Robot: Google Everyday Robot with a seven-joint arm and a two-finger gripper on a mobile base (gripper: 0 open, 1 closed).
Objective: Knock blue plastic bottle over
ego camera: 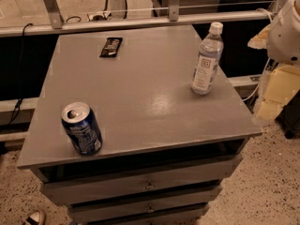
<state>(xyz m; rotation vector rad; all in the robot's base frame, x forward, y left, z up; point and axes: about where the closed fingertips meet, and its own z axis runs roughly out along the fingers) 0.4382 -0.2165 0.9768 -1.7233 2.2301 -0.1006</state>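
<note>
The blue plastic bottle stands upright near the right edge of the grey table top. It is clear and bluish, with a white cap and a white label with a small dark logo. My gripper, with cream-coloured parts under the white arm, hangs at the right side of the view. It is beyond the table's right edge, to the right of the bottle and a little lower than its cap. It does not touch the bottle.
A shorter blue drink can stands upright at the front left of the table. A flat black wrapper lies at the back left. A metal rail runs behind the table. Drawers sit below the top.
</note>
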